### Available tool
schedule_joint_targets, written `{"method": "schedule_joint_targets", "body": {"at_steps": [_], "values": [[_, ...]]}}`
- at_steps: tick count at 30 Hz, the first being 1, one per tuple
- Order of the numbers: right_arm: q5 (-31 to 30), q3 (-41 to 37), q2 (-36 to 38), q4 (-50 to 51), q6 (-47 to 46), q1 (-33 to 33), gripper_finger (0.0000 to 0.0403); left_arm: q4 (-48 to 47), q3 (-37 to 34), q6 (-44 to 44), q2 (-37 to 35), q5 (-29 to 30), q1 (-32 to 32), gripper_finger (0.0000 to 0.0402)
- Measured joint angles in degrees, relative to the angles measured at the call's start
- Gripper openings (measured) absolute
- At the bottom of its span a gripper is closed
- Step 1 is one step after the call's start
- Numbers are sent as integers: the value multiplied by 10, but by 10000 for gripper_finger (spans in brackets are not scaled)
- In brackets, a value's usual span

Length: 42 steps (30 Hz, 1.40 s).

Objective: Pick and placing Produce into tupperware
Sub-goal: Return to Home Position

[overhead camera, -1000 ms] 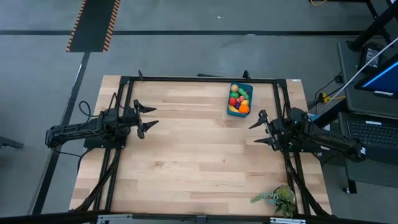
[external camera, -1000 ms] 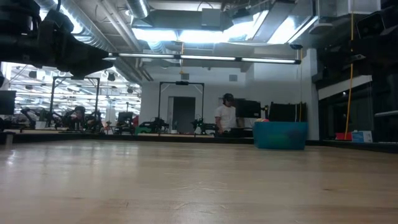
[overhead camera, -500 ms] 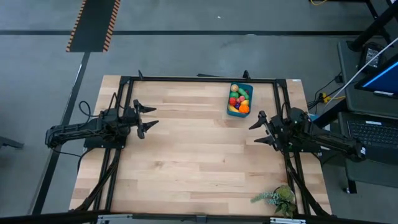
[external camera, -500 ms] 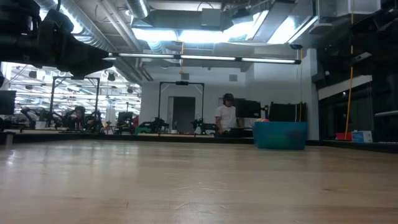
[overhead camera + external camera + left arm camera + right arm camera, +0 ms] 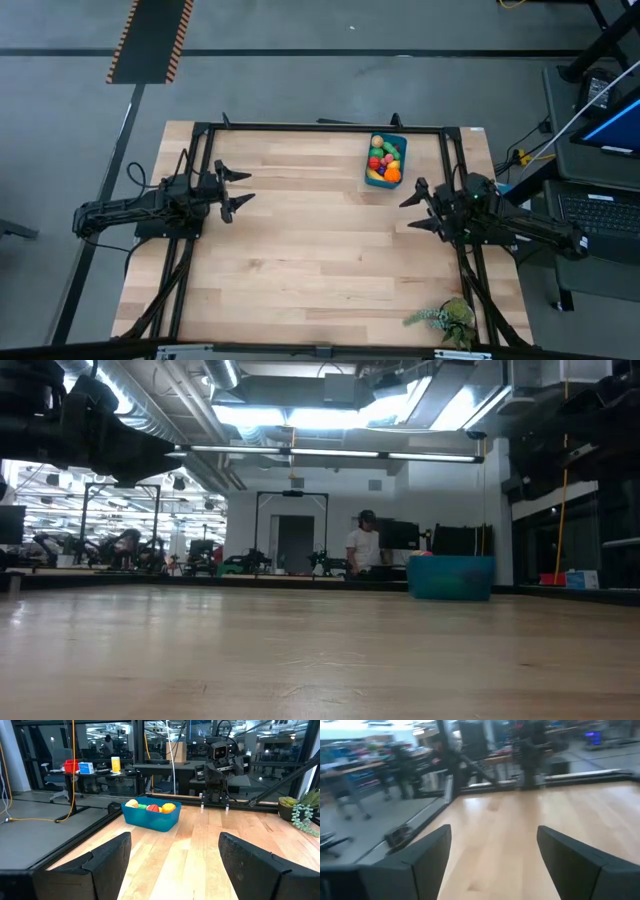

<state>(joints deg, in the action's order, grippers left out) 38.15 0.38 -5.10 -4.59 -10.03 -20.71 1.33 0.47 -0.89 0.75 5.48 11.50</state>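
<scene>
The blue tupperware (image 5: 386, 160) stands on the wooden table near its far edge, right of the middle, and holds several pieces of produce (image 5: 382, 158) in red, orange, yellow and green. It also shows in the low view (image 5: 450, 577) and the left wrist view (image 5: 150, 815). My left gripper (image 5: 236, 189) hovers open at the table's left side with nothing between its fingers. My right gripper (image 5: 420, 207) hovers open at the table's right side, below the tupperware in the high view, also with nothing between its fingers.
A leafy green plant sprig (image 5: 445, 318) lies at the table's near right corner. A black frame (image 5: 320, 127) runs along the table's edges. A person (image 5: 363, 548) stands in the room far behind the table.
My right gripper has rolled a little about its own pointing line while staying in place. Nothing else has moved.
</scene>
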Motion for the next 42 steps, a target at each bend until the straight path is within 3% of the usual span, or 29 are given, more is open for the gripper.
{"method": "schedule_joint_targets", "body": {"at_steps": [7, 42], "values": [[-113, 0, 0, 1, -19, 0, 297, 0, 0, 0, 0, 0, 0, 293], [-112, 0, 0, 2, -15, 0, 297, 0, 0, 0, 0, 0, 0, 293]]}}
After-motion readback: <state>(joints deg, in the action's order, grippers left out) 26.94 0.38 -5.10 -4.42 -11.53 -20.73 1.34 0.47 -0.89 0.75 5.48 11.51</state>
